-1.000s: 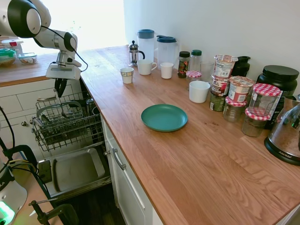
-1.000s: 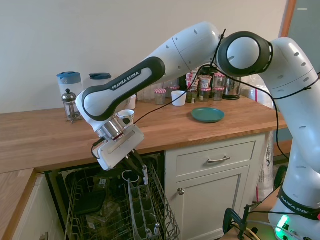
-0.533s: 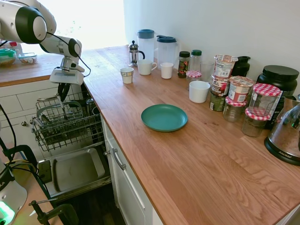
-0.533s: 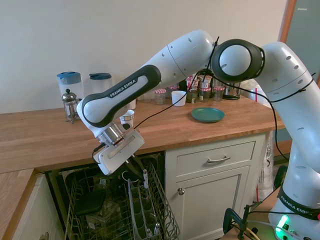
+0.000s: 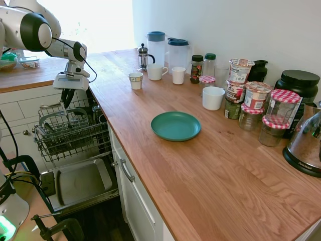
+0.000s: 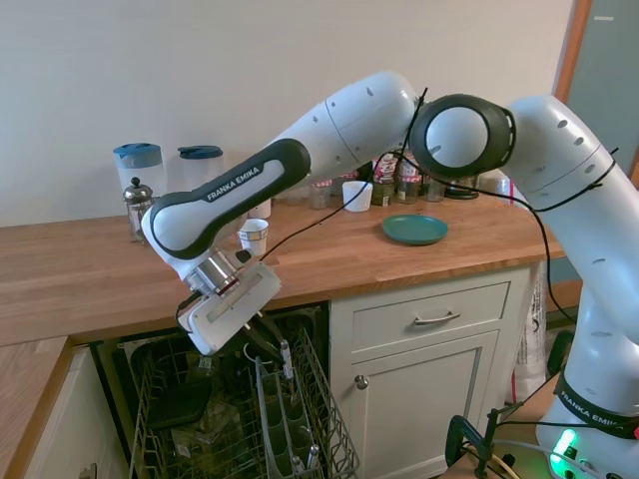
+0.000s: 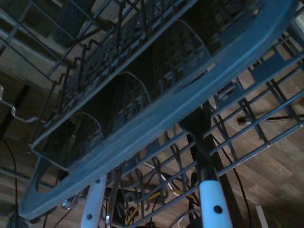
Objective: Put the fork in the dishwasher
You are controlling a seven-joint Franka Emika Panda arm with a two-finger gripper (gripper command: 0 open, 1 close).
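The dishwasher stands open under the wooden counter, its grey wire rack point(image 5: 70, 131) pulled out over the dropped steel-lined door point(image 5: 80, 183). My gripper point(image 5: 65, 98) hangs over the back part of the rack, fingers pointing down. In the second exterior view the gripper point(image 6: 270, 337) is shut on the fork point(image 6: 286, 357), a slim silver piece hanging down among the wires of the rack point(image 6: 290, 419). The wrist view looks down on a grey-blue cutlery basket point(image 7: 156, 118) and rack wires, with a dark slim shape point(image 7: 197, 137) rising in front of them.
A teal plate point(image 5: 176, 125) lies mid-counter. Cups, jugs, a French press point(image 5: 144, 56) and several jars point(image 5: 256, 103) line the back wall. White cabinet drawers point(image 6: 429, 319) flank the dishwasher. The counter edge point(image 5: 103, 108) runs right beside the gripper.
The gripper with the fork has shifted slightly sideways and a little lower over the rack as the arm's elbow swung. The rack and counter items have not moved.
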